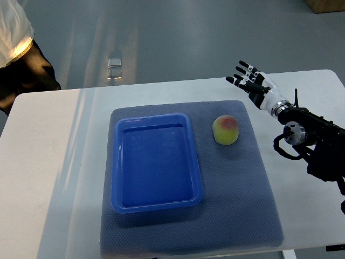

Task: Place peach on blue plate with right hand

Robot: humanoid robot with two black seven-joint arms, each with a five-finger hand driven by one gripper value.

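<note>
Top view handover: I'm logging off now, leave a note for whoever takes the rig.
Right hand: open, fingers spread, holding nothing, beyond the mat's far right corner.
Left hand: not in view.
Peach: on the grey mat, just right of the blue plate, untouched.
Blue plate: empty.
Done: nothing yet.
Left: reach to the peach, grasp, carry left, set it on the plate.

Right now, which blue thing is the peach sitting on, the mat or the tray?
The peach sits on the flat, textured grey-blue mat, to the right of the bright blue tray. The tray has raised edges and holds nothing.
</note>
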